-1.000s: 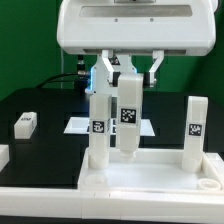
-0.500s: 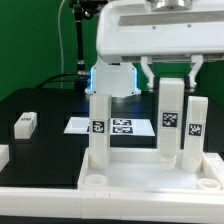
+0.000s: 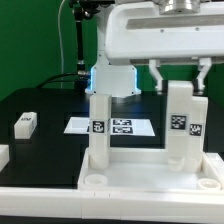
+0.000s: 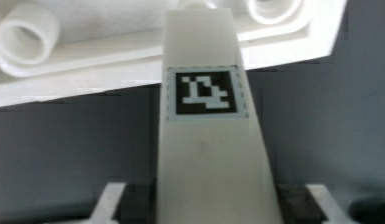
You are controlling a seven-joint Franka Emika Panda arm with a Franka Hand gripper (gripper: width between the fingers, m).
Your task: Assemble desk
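Note:
The desk's white rimmed panel lies at the front of the black table. Two white legs stand on it, one on the exterior view's left and one on the right. My gripper is shut on the top of a third tagged leg. That leg hangs upright over the panel's right part, just in front of the right standing leg. In the wrist view the held leg runs down from my gripper toward the panel and its round sockets. Whether its lower end touches the panel I cannot tell.
The marker board lies flat behind the panel. A small white part sits on the black table at the exterior view's left, with another white piece at the left edge. The arm's base stands at the back.
My gripper has carried the held leg from over the panel's middle toward the exterior view's right, ending beside the right standing leg. The grip has not changed.

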